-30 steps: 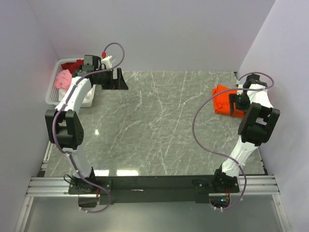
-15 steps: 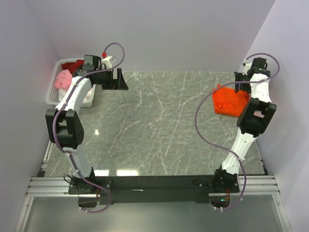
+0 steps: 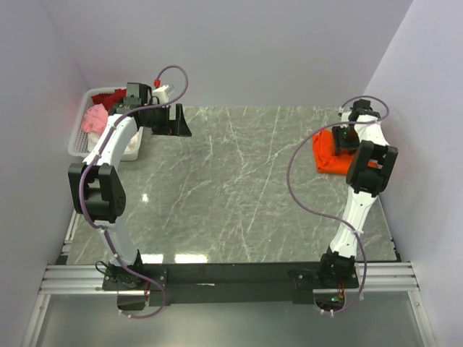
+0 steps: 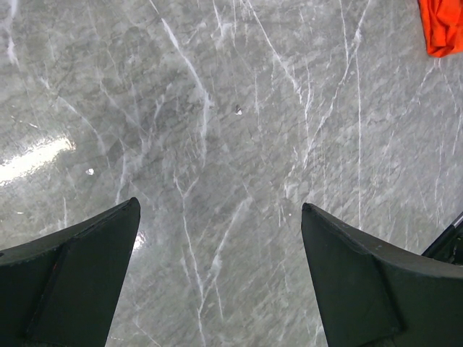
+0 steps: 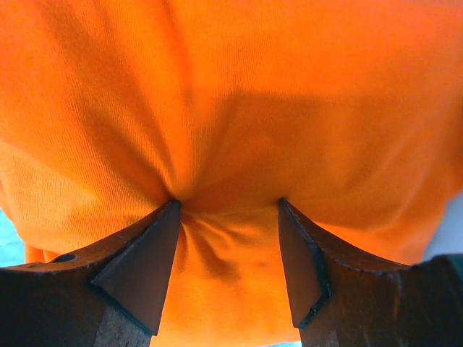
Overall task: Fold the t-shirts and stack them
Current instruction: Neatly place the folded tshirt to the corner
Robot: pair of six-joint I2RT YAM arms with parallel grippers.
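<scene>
A folded bright orange t-shirt (image 3: 325, 152) lies at the table's far right and fills the right wrist view (image 5: 231, 87). My right gripper (image 3: 346, 139) points down into it. Its fingertips (image 5: 168, 211) press into the cloth, still apart, and a wrinkled fold gathers between them. More t-shirts sit in the white basket (image 3: 77, 142) at the far left: a pink one (image 3: 94, 118), a dark red one (image 3: 108, 95) and white cloth (image 3: 133, 147). My left gripper (image 3: 177, 120) hovers beside the basket, open over bare marble (image 4: 221, 210), with nothing between its fingers.
The grey marble table (image 3: 239, 181) runs between the two arms. Purple walls close in at the back and on both sides. The orange shirt's corner (image 4: 443, 25) shows at the top right of the left wrist view.
My right arm swung back and left, then came down onto the orange shirt with its jaws narrowing. The shirt bunched up slightly leftward. The left arm has not moved.
</scene>
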